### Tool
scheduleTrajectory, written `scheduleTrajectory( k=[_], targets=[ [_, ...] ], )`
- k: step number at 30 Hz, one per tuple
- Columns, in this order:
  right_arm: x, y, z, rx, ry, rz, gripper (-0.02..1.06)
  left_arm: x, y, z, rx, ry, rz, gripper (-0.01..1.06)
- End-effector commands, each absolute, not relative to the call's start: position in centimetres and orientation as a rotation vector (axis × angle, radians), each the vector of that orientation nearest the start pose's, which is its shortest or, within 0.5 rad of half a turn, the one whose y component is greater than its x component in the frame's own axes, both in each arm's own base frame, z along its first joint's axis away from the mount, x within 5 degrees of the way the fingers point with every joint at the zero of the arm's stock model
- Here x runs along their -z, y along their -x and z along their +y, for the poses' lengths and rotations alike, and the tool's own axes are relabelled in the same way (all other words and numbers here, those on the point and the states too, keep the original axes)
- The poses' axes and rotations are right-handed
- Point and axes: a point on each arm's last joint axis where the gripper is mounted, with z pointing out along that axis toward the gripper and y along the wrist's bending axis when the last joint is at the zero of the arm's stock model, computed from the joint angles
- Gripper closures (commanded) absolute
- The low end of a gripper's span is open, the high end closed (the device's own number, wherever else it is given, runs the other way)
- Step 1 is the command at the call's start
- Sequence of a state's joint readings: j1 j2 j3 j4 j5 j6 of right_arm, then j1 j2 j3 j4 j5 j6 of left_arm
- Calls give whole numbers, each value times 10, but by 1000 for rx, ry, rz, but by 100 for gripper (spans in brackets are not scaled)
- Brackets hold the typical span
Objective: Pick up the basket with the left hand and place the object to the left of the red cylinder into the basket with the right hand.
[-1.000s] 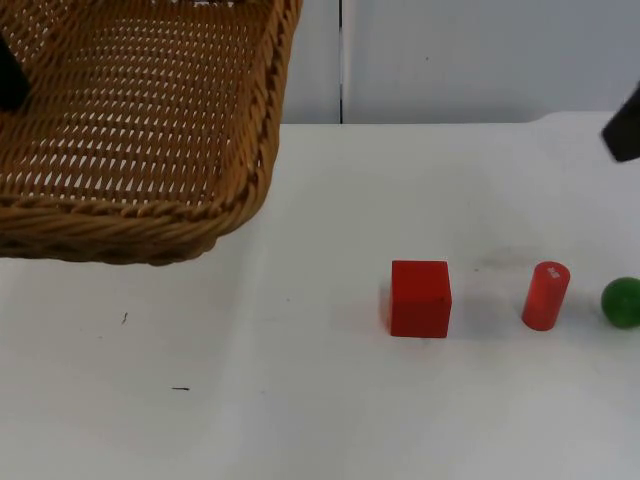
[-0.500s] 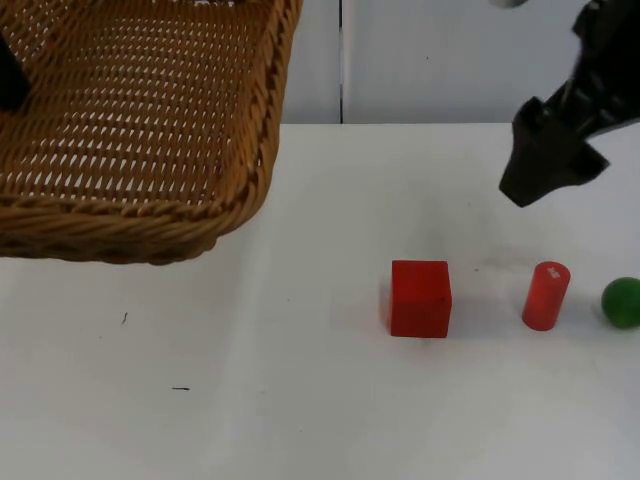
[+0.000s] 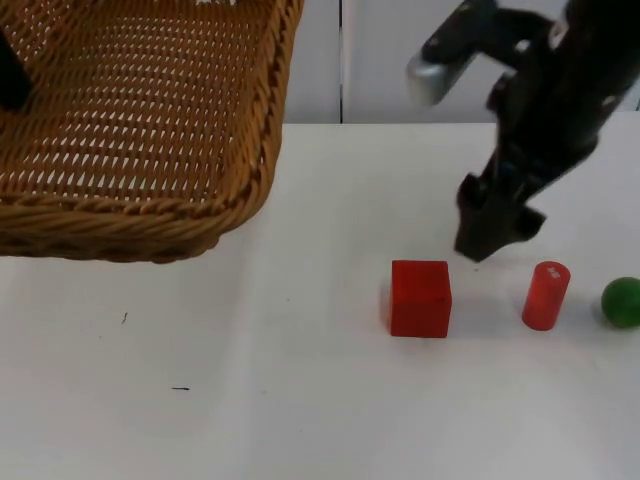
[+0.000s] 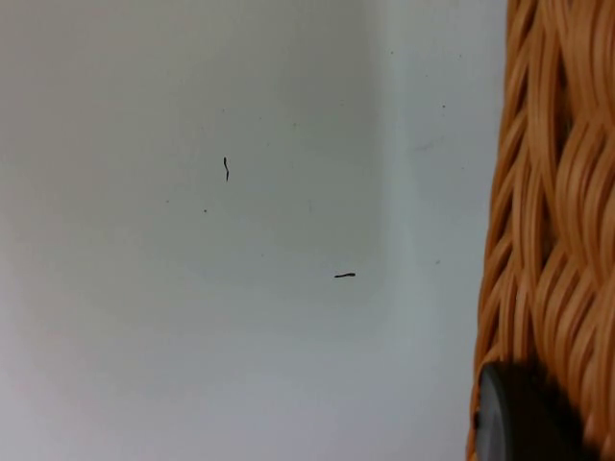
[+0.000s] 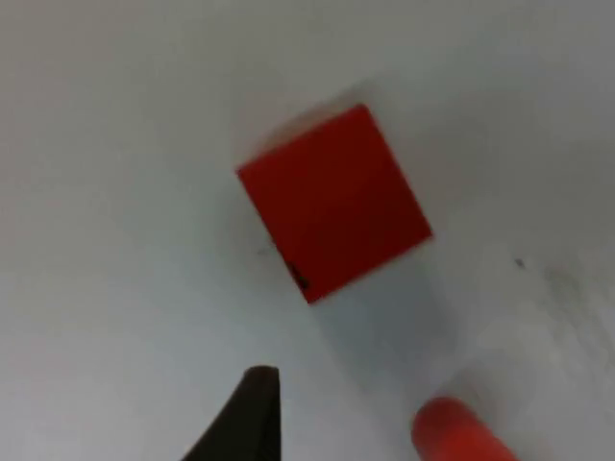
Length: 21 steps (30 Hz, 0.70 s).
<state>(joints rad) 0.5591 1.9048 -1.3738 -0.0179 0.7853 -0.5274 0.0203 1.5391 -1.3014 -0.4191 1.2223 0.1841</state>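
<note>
Green ball (image 3: pixel 621 301) at 3 o'clock on the white table (image 3: pixel 300 420), right at the picture's edge, resting on the surface. Far over at 8 o'clock, a thin dark dash (image 3: pixel 180 388) on the bare top, with a shorter dark fleck (image 3: pixel 124 318) at its 11 o'clock, apart from it. Same two marks seen from the left wrist (image 4: pixel 345 276) (image 4: pixel 227 169). Beyond the table, at 12 o'clock, grey partition wall (image 3: pixel 420 60) with a dark vertical seam (image 3: pixel 341 60).

Bright, even light; the red cube (image 5: pixel 333 202) looks motion-blurred in the right wrist view, casting a soft shadow beside itself.
</note>
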Motion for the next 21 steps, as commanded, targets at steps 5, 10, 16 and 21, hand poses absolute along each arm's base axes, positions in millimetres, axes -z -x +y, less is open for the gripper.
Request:
scheduleTrajectory(
  k=[5,10,16,21],
  targets=[
    [-195,-340,245,5,1565,2310,-1,-314,-298,-33,614,-76,2826,105],
    [-189,-343,266,7,1639,2251,-1,-314,-298,-33,614,-76,2826,105],
    [-184,-349,275,11,1660,2225,-1,-314,-298,-33,613,-76,2826,105],
    [-172,-351,278,19,1714,2198,-1,-314,-298,-33,613,-76,2826,105]
  ],
)
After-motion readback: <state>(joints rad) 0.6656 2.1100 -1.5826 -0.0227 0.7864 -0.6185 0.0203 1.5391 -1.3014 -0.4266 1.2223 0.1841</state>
